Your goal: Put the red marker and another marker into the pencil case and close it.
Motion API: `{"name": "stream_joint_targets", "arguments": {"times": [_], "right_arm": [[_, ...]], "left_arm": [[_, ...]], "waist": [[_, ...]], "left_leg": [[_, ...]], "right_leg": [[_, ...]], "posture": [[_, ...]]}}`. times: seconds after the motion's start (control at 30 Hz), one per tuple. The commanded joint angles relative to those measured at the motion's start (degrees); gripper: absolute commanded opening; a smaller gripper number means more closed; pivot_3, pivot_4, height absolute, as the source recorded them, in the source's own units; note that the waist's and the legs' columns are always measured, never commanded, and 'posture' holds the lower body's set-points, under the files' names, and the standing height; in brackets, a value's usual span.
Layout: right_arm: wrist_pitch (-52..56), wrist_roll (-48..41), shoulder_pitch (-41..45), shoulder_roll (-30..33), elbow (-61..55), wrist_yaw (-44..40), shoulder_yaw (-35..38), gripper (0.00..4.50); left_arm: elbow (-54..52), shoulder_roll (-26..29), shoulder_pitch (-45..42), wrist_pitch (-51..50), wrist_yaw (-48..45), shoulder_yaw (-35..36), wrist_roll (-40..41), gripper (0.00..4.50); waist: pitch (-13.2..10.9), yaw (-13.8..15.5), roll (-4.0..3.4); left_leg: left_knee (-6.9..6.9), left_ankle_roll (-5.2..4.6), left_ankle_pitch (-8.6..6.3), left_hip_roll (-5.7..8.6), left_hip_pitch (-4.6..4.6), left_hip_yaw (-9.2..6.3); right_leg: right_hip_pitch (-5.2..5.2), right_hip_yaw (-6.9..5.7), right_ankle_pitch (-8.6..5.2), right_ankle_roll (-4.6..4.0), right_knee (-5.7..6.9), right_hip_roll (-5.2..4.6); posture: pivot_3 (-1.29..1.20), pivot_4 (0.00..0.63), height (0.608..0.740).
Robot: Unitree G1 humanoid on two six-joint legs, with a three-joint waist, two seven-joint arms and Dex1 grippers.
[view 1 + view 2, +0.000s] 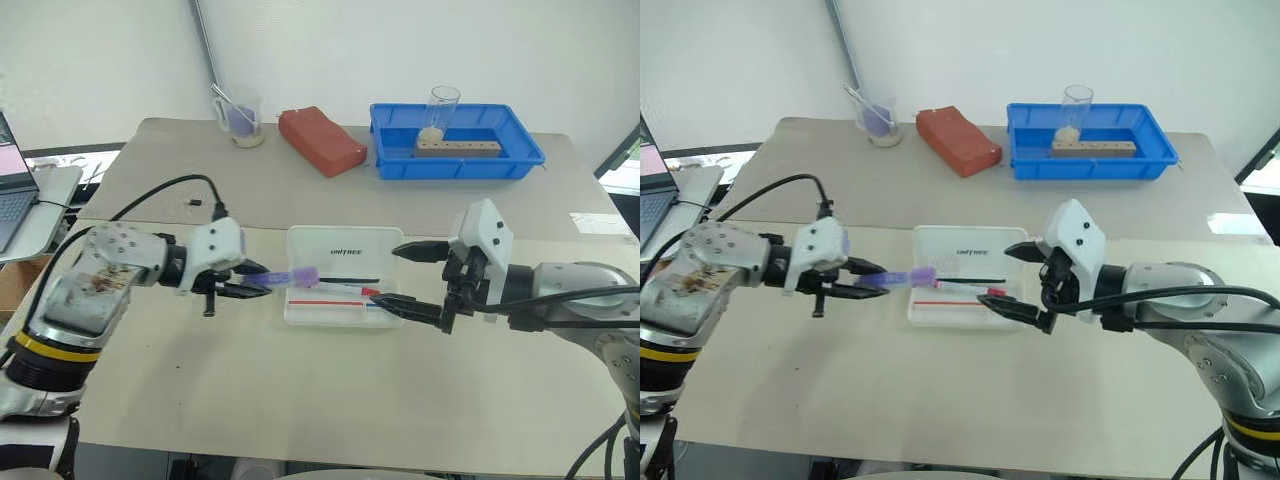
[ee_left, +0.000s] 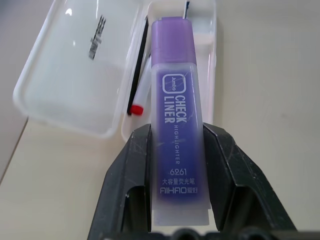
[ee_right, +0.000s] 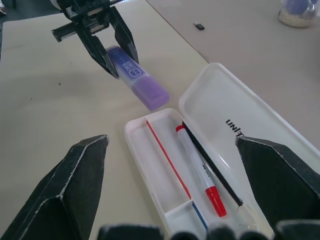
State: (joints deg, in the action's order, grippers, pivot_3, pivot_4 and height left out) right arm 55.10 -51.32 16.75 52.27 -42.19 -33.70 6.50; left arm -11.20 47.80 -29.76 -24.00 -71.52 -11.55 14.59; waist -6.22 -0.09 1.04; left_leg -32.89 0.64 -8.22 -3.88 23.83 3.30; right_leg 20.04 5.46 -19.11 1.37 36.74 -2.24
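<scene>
The pencil case (image 1: 330, 245) lies open in the middle of the table, its lid marked "UNITREE" flat on the far side. In its tray (image 3: 131, 145) rests the red marker (image 3: 197, 167), between a thin red-and-blue stick and a thin black stick. My left gripper (image 1: 262, 280) is shut on the other marker, a chunky purple highlighter (image 2: 175, 115), and holds it level above the table. The highlighter's cap end points at the case's left edge. My right gripper (image 1: 388, 277) stands wide open at the case's right end, holding nothing.
At the back stand a blue tray (image 1: 520, 160) with a wooden block and a glass, a red block (image 1: 320, 140) and a beaker (image 1: 243, 120). A laptop (image 1: 15, 190) sits beyond the table's left side. A small black piece (image 1: 196, 203) lies behind my left arm.
</scene>
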Motion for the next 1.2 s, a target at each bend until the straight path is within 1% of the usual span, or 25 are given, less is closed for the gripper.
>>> {"name": "stream_joint_targets", "arguments": {"times": [0.03, 0.1, 0.23, 0.4, 0.53, 0.7, 1.0, 1.07, 1.13, 1.17, 1.2], "right_arm": [[-2.4, 2.0, -3.6, 1.4, -1.8, -1.0, 3.3, 4.50], [-2.5, 2.0, -5.1, 1.4, -2.1, -0.9, 4.3, 4.50], [-2.5, 2.3, -7.2, 1.3, -2.9, -0.6, 5.6, 4.50], [-1.5, 1.3, -7.9, 0.7, -4.5, 0.9, 6.7, 4.50], [-1.4, 0.9, -8.1, 0.8, -4.8, 1.5, 6.9, 4.50], [-1.8, 1.3, -8.3, 0.8, -4.6, 1.7, 6.6, 4.50], [-2.0, 1.6, -7.3, 0.1, -4.3, 2.0, 5.3, 4.50], [-1.9, 1.6, -7.2, 0.1, -4.2, 2.0, 5.4, 4.50], [-1.9, 1.6, -7.1, 0.1, -4.1, 2.0, 5.4, 4.50], [-1.9, 1.6, -7.0, 0.2, -4.1, 2.0, 5.5, 4.50], [-1.8, 1.5, -7.0, 0.2, -4.0, 2.0, 5.6, 4.50]], "left_arm": [[1.6, -5.1, -2.8, 4.4, 2.2, -4.2, -3.4, 0.93], [2.3, -7.2, -3.2, 5.2, 2.0, -6.0, -4.4, 0.93], [2.1, -9.3, -2.2, 6.1, 1.8, -8.3, -5.5, 0.93], [3.7, -11.5, -0.6, 7.8, 5.8, -10.7, -10.3, 0.93], [3.8, -12.1, 0.4, 8.3, 6.9, -11.4, -12.0, 0.93], [2.4, -12.0, 1.9, 7.1, 7.6, -10.7, -12.4, 0.93], [3.2, -11.2, 0.8, 7.7, 5.3, -10.6, -11.8, 0.93], [3.2, -11.1, 0.8, 7.5, 5.1, -10.5, -11.8, 1.99], [3.3, -11.1, 0.8, 7.4, 5.0, -10.4, -11.9, 2.78], [3.5, -11.1, 0.6, 7.5, 4.9, -10.3, -12.0, 3.36], [3.6, -11.2, 0.4, 7.4, 5.0, -10.2, -12.0, 3.82]], "waist": [[0.0, 0.4, 0.02], [0.0, 0.3, 0.01], [0.0, -0.4, 0.00], [0.0, -0.6, -0.01], [0.0, -0.6, -0.02], [0.0, -0.5, -0.02], [0.0, -0.6, -0.02], [0.0, -0.6, -0.03], [0.0, -0.5, -0.02], [0.0, -0.5, -0.03], [0.0, -0.5, -0.03]], "left_leg": [[-0.05, 0.00, 0.00, 0.01, 0.02, -0.01], [-0.06, -0.01, 0.00, 0.02, 0.05, -0.01], [-0.05, -0.02, -0.01, -0.01, 0.02, -0.12], [-0.04, -0.03, -0.01, -0.02, 0.01, -0.19], [-0.05, -0.03, -0.01, -0.01, 0.00, -0.19], [-0.06, -0.03, -0.01, 0.00, 0.01, -0.20], [-0.05, -0.03, -0.01, 0.00, 0.01, -0.20], [-0.05, -0.03, -0.01, 0.00, 0.01, -0.20], [-0.05, -0.03, -0.01, 0.00, 0.01, -0.20], [-0.05, -0.03, -0.01, 0.00, 0.01, -0.20], [-0.05, -0.03, -0.01, 0.00, 0.01, -0.20]], "right_leg": [[-0.01, -0.01, -0.01, 0.02, -0.01, 0.00], [0.00, 0.02, 0.00, 0.04, 0.00, 0.01], [0.01, 0.04, 0.00, 0.04, 0.04, 0.14], [-0.02, 0.04, -0.01, 0.05, 0.03, 0.18], [-0.02, 0.05, -0.01, 0.06, 0.04, 0.17], [-0.04, 0.05, -0.01, 0.06, 0.03, 0.16], [-0.04, 0.04, -0.02, 0.06, 0.03, 0.17], [-0.03, 0.05, -0.02, 0.06, 0.03, 0.17], [-0.04, 0.05, -0.02, 0.06, 0.04, 0.17], [-0.04, 0.04, -0.02, 0.06, 0.04, 0.17], [-0.04, 0.04, -0.02, 0.06, 0.03, 0.17]], "posture": [[0.00, 0.150, 0.740], [0.00, 0.150, 0.740], [0.00, 0.150, 0.740], [0.00, 0.150, 0.740], [0.00, 0.150, 0.740], [0.00, 0.150, 0.740], [0.00, 0.150, 0.740], [0.00, 0.150, 0.740], [0.00, 0.150, 0.740], [0.00, 0.150, 0.740], [0.00, 0.150, 0.740]]}}
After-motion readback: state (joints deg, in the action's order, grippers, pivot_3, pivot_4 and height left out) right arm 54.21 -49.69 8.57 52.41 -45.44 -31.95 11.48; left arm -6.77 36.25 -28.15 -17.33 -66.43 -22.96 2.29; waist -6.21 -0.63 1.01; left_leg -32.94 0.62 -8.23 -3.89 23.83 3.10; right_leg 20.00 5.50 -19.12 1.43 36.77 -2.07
